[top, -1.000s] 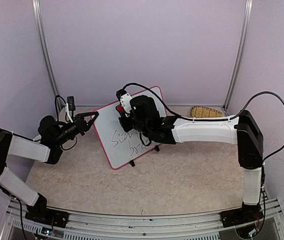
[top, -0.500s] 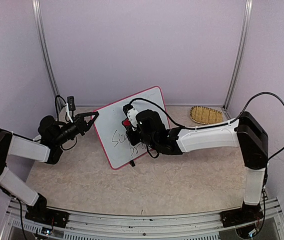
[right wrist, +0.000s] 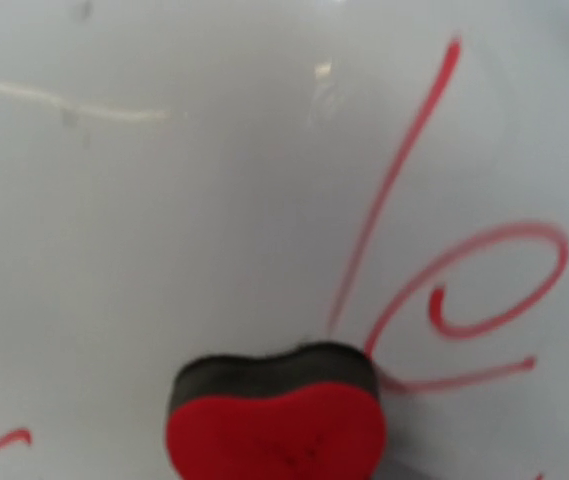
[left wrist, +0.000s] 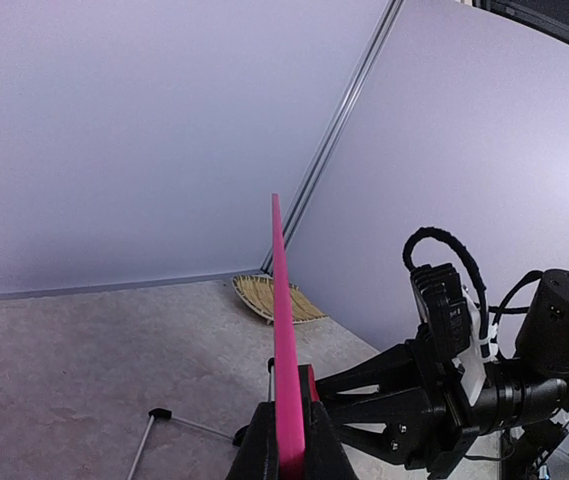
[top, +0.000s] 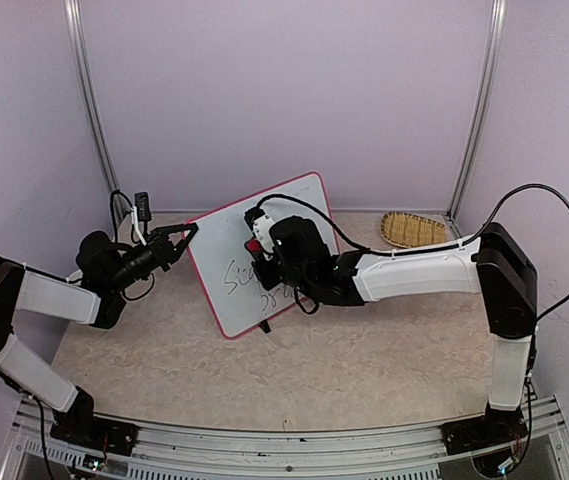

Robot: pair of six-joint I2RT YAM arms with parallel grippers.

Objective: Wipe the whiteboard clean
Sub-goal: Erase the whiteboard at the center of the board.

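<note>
One whiteboard (top: 220,248) propped tilted mid-bench (top: 364,350), long axis running near-left to far-right, face toward right arm. Left pincer (top: 188,234) clamped on pink frame (left wrist: 277,300) at left edge. Right pincer (top: 255,246), nearer to writing, pinching red eraser (right wrist: 274,420), pad against board. Unwiped scrawl (top: 242,276) just beside eraser, toward board's near end.

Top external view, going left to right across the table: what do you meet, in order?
The left gripper → whiteboard → woven basket. The right gripper overlaps the whiteboard, so it is left out.
</note>
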